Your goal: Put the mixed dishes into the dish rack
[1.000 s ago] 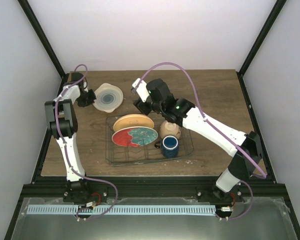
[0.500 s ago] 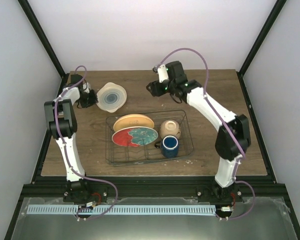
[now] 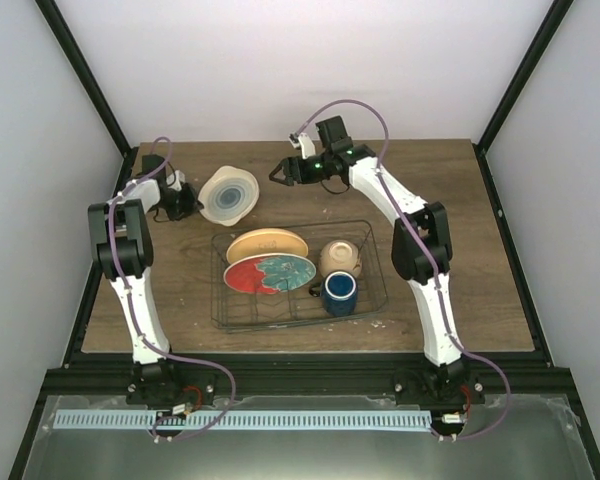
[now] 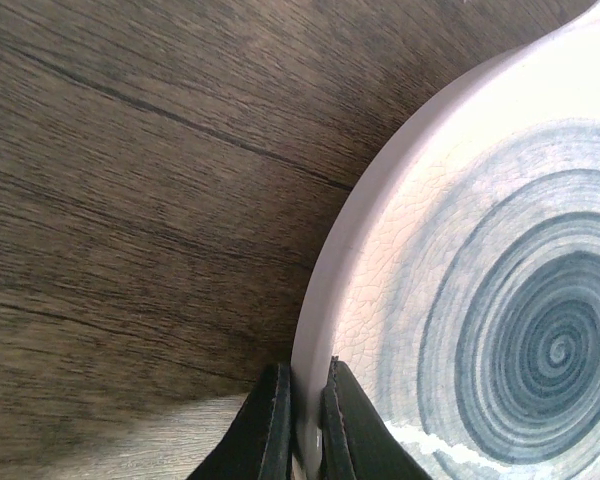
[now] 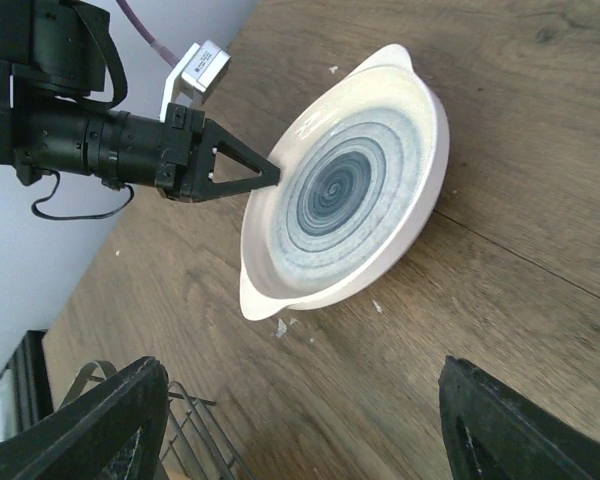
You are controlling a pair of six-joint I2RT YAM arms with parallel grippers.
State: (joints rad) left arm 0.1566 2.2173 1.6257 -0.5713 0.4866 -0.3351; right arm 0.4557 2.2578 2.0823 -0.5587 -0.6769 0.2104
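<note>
In the top view, note that the right arm has left its position over the dish rack (image 3: 375,292) and swung to the far side of the worktop (image 3: 460,240). Its right claw (image 3: 280,172) now sits near the white plate (image 3: 228,195). Over the same interval that plate has been shifted a little to the right. The orange-yellow plate (image 3: 267,244), the red floral plate (image 3: 270,273), the cream bowl (image 3: 340,258) and the dark blue mug (image 3: 339,292) already sit in the rack. Judge the white plate to be the last dish outstanding, and the present step to be a two-arm pickup or handover. In the left wrist view, confirm that the left claw (image 4: 302,430) is pinching the plate's rim, one finger on each face. In the right wrist view, the right claw's fingers are spread wide with nothing between them. The plate stands tilted on the worktop ahead, apart from those fingers.
</note>
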